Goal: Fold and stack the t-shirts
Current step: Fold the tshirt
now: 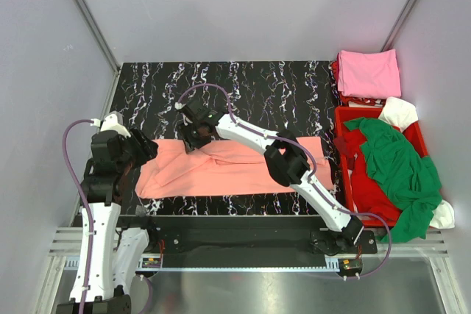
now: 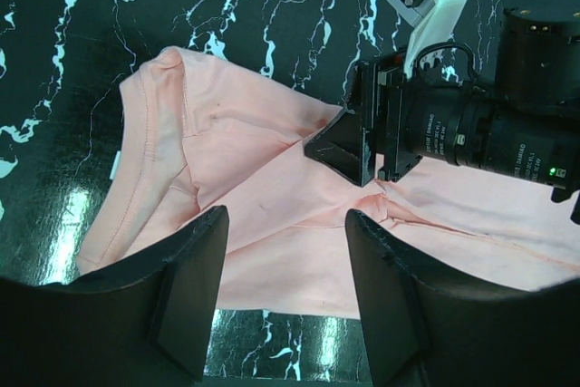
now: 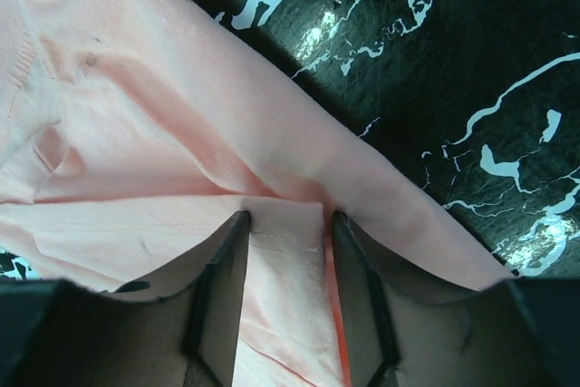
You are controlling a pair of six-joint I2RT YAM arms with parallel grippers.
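Observation:
A salmon-orange t-shirt (image 1: 235, 170) lies spread across the dark marbled table, wider left to right. My right gripper (image 1: 193, 136) reaches across to its far left part and is closing on a fold of the cloth with a stitched hem, seen between the jaws in the right wrist view (image 3: 285, 219). My left gripper (image 1: 147, 148) hovers over the shirt's left end, open and empty. In the left wrist view (image 2: 285, 224) its fingers straddle the shirt's near edge (image 2: 236, 169), with the right gripper (image 2: 349, 151) pressed into the cloth beyond.
A red crate (image 1: 340, 119) stands at the right edge and holds a green shirt (image 1: 397, 159), a red shirt (image 1: 368, 182) and a white one (image 1: 401, 112). A folded pink shirt (image 1: 368, 73) lies behind the crate. Grey walls enclose the table.

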